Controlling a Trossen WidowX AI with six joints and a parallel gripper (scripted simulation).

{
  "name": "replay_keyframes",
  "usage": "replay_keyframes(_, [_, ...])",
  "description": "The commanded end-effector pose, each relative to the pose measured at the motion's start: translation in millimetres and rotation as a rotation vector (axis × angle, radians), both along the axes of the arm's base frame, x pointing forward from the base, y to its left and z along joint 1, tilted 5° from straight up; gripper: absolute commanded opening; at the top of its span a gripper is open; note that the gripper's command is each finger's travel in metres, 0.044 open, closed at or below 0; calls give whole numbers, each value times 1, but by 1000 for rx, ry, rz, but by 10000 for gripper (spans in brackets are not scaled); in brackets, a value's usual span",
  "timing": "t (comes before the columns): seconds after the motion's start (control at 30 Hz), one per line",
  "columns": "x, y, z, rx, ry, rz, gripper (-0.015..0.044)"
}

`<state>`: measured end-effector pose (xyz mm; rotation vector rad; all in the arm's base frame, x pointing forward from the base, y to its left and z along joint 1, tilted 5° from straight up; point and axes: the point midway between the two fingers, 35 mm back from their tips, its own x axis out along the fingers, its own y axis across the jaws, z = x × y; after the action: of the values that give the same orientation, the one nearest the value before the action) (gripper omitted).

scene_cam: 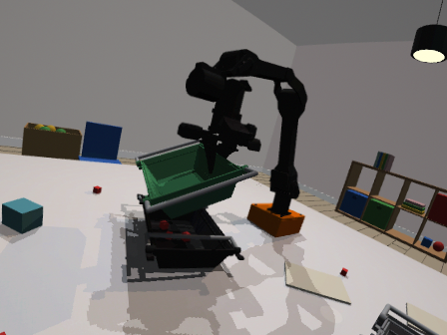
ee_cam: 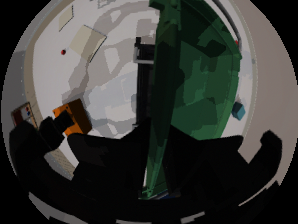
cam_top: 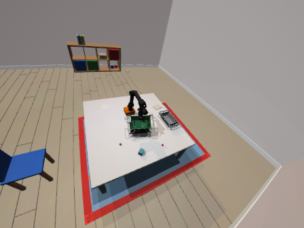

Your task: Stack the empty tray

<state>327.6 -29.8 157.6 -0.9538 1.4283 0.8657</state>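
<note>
The empty green tray (cam_top: 140, 123) (scene_cam: 172, 171) (ee_cam: 210, 90) hangs tilted above the loaded tray, its gripper side higher. My gripper (cam_top: 141, 117) (scene_cam: 211, 167) (ee_cam: 153, 121) is shut on its wall at the arm side. The black loaded tray (scene_cam: 185, 259) (ee_cam: 145, 100) stands on the table below, holding small red blocks (scene_cam: 165, 225). Its near wire bar (scene_cam: 210, 237) lies across the top in the exterior view. Its far bar is hidden behind the green tray. The green tray's low corner is close to the black tray's left rim; I cannot tell whether they touch.
A grey tray (cam_top: 169, 119) (scene_cam: 404, 324) lies off to one side. A teal block (cam_top: 141, 152) (scene_cam: 22, 215) (ee_cam: 238, 111), a cream plate (scene_cam: 316, 283) (ee_cam: 87, 42) and small red cubes (scene_cam: 97, 189) (scene_cam: 344, 271) lie around. The orange arm base (cam_top: 129, 110) (scene_cam: 275, 219) is behind.
</note>
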Motion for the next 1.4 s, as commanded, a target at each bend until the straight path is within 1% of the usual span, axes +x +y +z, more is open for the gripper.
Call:
replay_keyframes(0.0, [3,-1,2,-8,-20,-4,0])
replay_keyframes(1.03, [3,-3,-46,-8,-20,-4,0])
replay_keyframes(1.37, [-3,-1,-50,-8,-20,-4,0])
